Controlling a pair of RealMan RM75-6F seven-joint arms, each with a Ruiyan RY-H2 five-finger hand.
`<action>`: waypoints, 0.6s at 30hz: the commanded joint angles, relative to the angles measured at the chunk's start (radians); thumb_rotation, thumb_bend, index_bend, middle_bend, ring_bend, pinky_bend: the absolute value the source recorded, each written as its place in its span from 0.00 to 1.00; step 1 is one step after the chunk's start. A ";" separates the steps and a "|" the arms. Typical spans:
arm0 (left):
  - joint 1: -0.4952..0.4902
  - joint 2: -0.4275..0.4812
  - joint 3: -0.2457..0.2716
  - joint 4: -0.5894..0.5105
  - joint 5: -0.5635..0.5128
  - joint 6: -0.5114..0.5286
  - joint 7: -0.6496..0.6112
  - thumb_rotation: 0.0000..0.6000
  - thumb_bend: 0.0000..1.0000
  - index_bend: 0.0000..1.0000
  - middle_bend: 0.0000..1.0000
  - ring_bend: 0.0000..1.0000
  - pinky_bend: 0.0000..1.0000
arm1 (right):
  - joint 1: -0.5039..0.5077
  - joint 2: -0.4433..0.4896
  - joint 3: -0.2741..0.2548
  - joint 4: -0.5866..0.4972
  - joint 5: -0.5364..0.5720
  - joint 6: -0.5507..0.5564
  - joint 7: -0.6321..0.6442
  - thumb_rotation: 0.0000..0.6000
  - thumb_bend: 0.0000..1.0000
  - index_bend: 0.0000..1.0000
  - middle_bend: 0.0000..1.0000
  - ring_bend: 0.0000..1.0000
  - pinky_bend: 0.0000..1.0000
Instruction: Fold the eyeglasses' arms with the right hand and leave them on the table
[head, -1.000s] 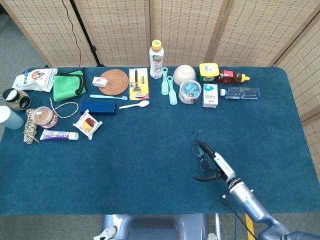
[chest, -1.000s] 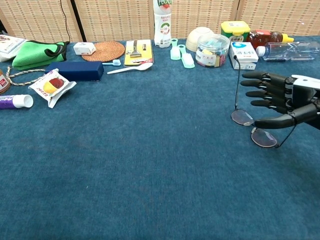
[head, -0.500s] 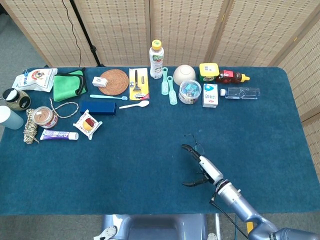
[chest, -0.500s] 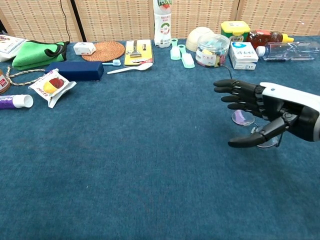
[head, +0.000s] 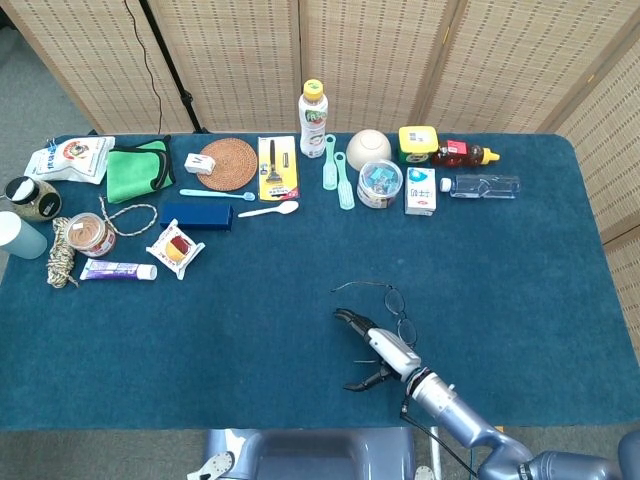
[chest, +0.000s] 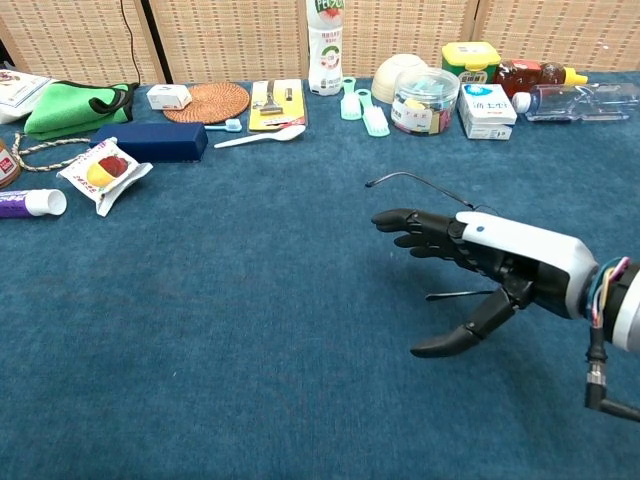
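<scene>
Right hand (chest: 470, 270) reaches low across the table, fingers spread and empty, beside the eyeglasses (head: 385, 300)

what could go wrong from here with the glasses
The eyeglasses lie partly hidden behind the open right robot hand, so a fold attempt could miss the arm or slide the frame. One thin arm sticks up above the fingers; a hard sweep might bend it.
</scene>
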 joint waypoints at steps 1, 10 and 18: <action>0.003 -0.001 0.000 0.007 -0.001 0.002 -0.008 0.94 0.44 0.09 0.10 0.10 0.00 | 0.004 -0.009 0.001 -0.003 0.008 -0.006 -0.007 1.00 0.00 0.00 0.00 0.00 0.00; 0.014 -0.003 0.001 0.035 -0.005 0.008 -0.043 0.94 0.44 0.09 0.10 0.10 0.00 | 0.014 -0.033 0.004 -0.026 0.041 -0.032 -0.026 1.00 0.00 0.00 0.00 0.00 0.00; 0.024 -0.002 0.001 0.061 -0.004 0.016 -0.080 0.94 0.44 0.09 0.10 0.10 0.00 | 0.016 -0.006 0.014 -0.066 0.045 -0.014 -0.093 1.00 0.00 0.00 0.00 0.00 0.00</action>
